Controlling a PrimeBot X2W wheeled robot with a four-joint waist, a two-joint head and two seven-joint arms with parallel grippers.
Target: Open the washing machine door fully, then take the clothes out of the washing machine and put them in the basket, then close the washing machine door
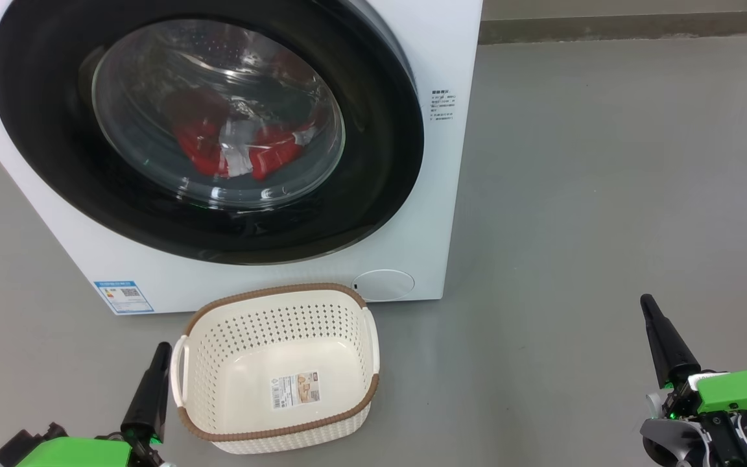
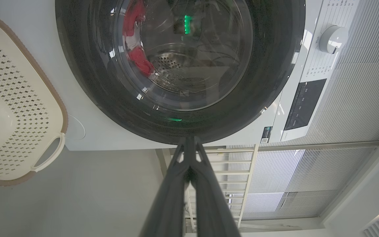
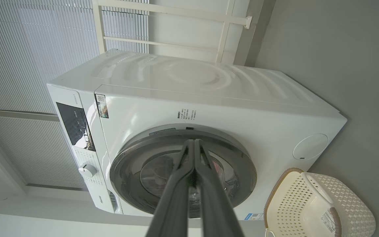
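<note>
The left gripper (image 1: pixel 162 353), just beside the basket (image 1: pixel 283 318), and the right gripper (image 1: pixel 650 310), well apart from it, point forward well above the floor, each with its dark fingers pressed together, pinching and touching nothing. The washing machine door (image 1: pixel 373 162) sits slightly ajar on the washing machine (image 1: pixel 270 285), with the red clothes (image 1: pixel 270 152) heaped behind its glass. The door looks rigid and slick (tips may skid off that glossy rim), so I would hook its outer edge, while the clothes should be light, limp and easy to pinch.
</note>
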